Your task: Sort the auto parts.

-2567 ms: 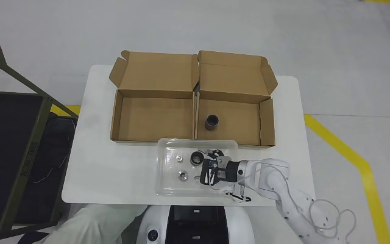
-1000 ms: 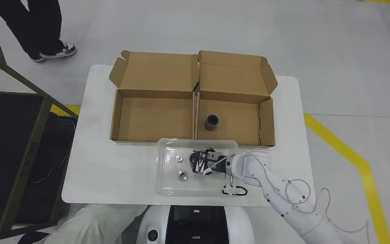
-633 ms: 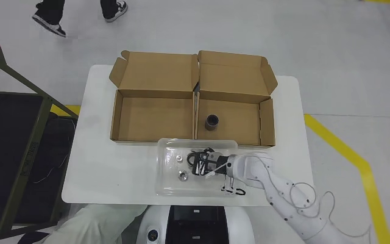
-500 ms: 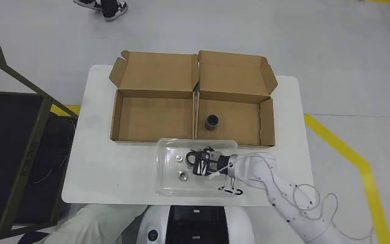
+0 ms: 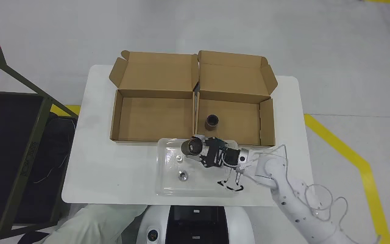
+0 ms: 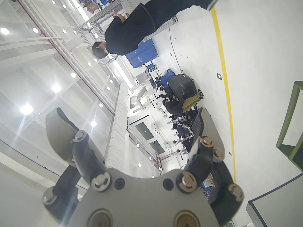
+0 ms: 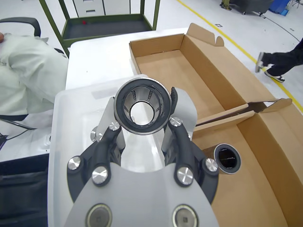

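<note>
My right gripper [image 7: 142,105] is shut on a grey metal sleeve [image 7: 143,129], a short hollow cylinder held across its sides. In the top view the sleeve [image 5: 194,146] hangs over the far edge of the clear plastic tray [image 5: 163,186], with the right gripper [image 5: 200,149] just to the right of it. Two small round metal parts [image 5: 179,158] [image 5: 182,176] lie in the tray. A second dark sleeve [image 5: 211,122] [image 7: 227,158] rests in the right cardboard box [image 5: 244,131]. The left cardboard box [image 5: 152,119] holds nothing. My left gripper [image 6: 131,128] is open, turned toward the room.
Both boxes stand side by side beyond the tray, lids folded back. A green metal cart [image 5: 24,152] stands beside the table's left edge. Bare white table [image 5: 91,158] lies left of the tray.
The right gripper took hold of the sleeve inside the tray and has lifted it up and toward the boxes. The two small parts stayed where they were.
</note>
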You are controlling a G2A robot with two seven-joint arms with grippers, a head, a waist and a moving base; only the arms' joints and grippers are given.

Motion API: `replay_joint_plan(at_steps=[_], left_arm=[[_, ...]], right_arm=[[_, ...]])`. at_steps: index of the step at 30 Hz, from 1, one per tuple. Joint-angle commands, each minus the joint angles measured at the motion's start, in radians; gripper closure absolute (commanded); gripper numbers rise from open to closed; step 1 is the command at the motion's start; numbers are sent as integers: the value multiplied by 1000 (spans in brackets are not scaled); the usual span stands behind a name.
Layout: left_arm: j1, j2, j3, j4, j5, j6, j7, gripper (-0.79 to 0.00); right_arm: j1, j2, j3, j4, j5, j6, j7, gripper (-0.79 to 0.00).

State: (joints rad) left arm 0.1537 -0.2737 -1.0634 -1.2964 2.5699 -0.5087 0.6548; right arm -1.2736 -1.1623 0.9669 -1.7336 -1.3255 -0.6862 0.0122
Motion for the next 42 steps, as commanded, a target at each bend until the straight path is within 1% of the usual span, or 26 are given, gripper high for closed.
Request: replay_joint_plan(at_steps=[1, 15, 26, 42], left_arm=[[0, 0, 0, 0, 0, 0, 0, -785], [0, 0, 0, 0, 0, 0, 0, -785], [0, 0, 0, 0, 0, 0, 0, -785], [0, 0, 0, 0, 0, 0, 0, -785]], right_arm=[[0, 0, 9, -3, 20, -3, -19, 0], [24, -3, 57, -61, 138, 2, -126, 0], [46, -7, 97, -121, 190, 24, -187, 0], [59, -9, 196, -210, 252, 63, -285, 0]])
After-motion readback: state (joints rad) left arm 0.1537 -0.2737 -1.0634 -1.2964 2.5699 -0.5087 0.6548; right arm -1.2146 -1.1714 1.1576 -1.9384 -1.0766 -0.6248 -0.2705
